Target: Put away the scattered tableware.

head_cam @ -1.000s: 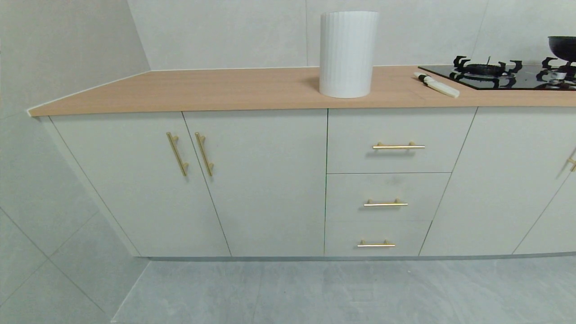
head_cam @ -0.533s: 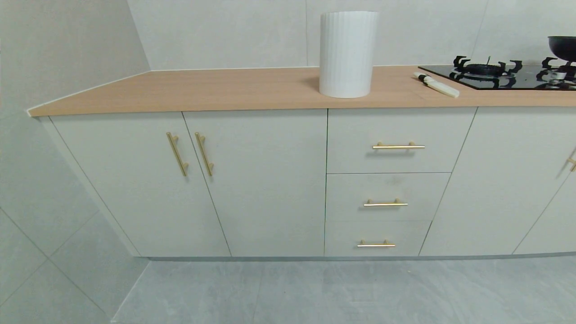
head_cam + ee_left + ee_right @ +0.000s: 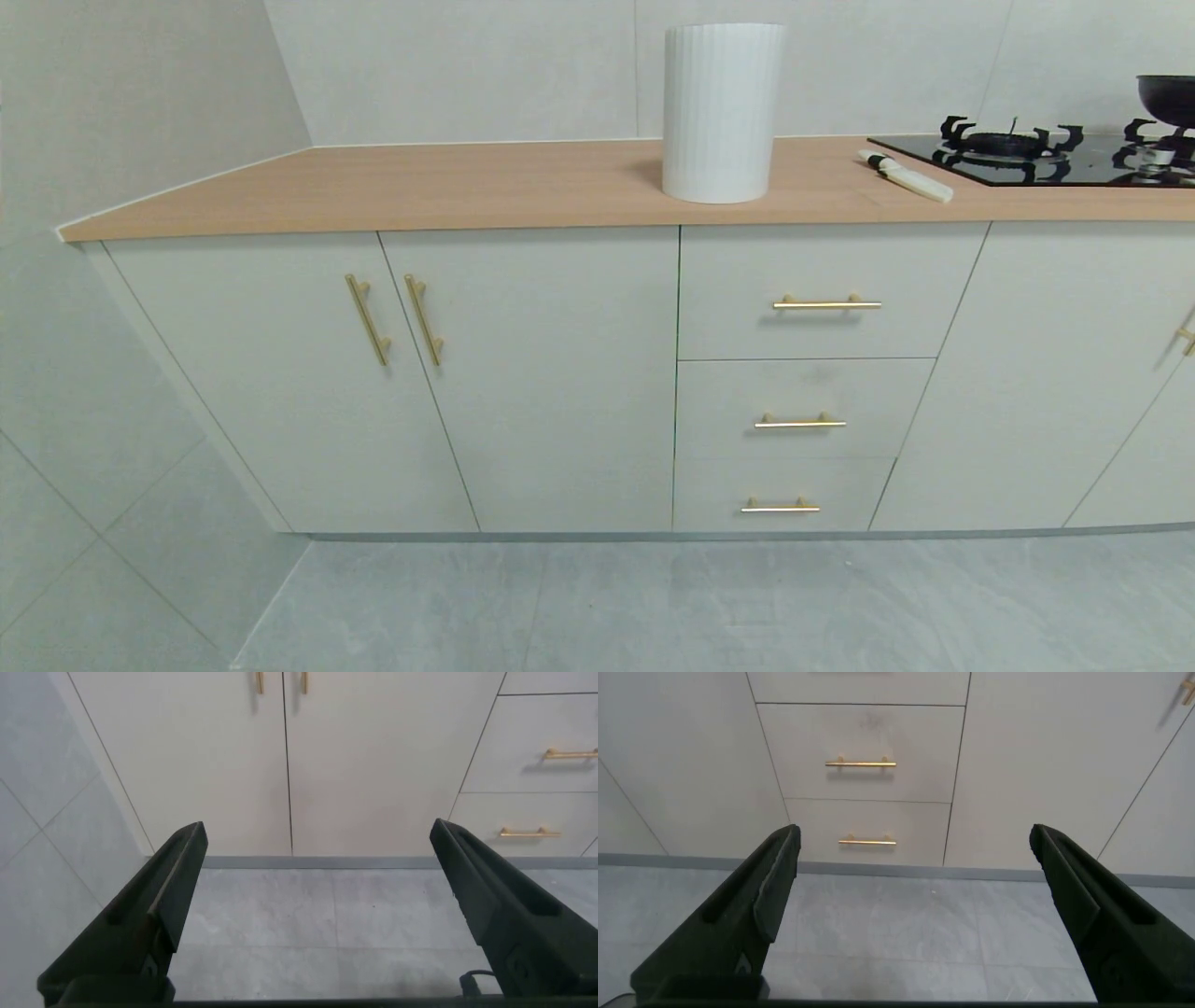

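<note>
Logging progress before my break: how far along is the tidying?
Done: nothing visible; the knife lies on the counter beside the hob, and the drawers are shut. In hand: nothing; left gripper and right gripper are open, empty, low before the cabinets. Left: stowing the knife.

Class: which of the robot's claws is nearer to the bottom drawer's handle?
Right. The right claw faces the drawer stack, the bottom drawer's handle almost straight ahead. The left claw faces the double doors, that handle off to one side.
</note>
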